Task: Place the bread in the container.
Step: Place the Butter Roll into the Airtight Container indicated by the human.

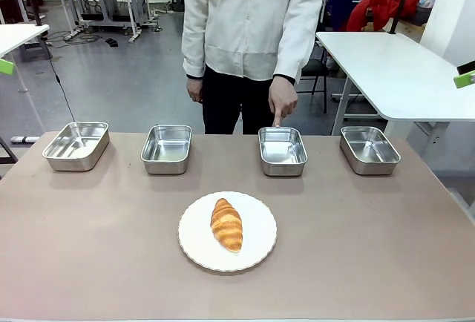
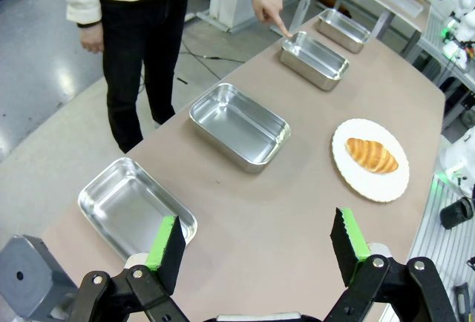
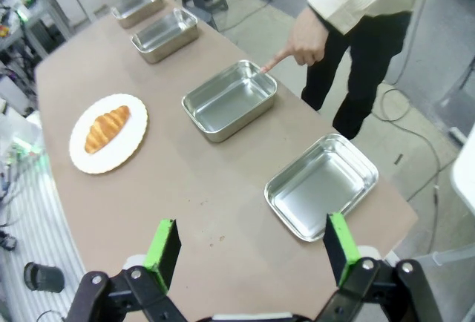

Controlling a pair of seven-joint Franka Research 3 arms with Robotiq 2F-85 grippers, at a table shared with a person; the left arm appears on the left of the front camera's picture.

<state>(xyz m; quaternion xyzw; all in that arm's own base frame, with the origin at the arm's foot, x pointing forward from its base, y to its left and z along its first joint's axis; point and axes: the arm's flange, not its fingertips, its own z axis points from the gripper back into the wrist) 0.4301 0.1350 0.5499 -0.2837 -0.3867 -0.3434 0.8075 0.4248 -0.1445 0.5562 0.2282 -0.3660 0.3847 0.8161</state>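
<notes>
You've got the croissant (image 1: 227, 224) lying on the white plate (image 1: 194, 242) mid-desk (image 1: 89, 248), near the row of pans but apart from it. The person's hand (image 1: 282, 99) points a finger at the far rim of the steel pan (image 1: 283, 149), third from the robot's left. Left gripper (image 2: 256, 222) and right gripper (image 3: 251, 225) both hang wide open, empty.

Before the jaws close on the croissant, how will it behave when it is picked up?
The croissant looks flaky and puffed, so it is probably light and easily crushed; a gentle grip seems wise. Its glossy, ridged crust may shed flakes or slip a little. Lying flat along its length on the plate, it seems unlikely to roll.
</notes>
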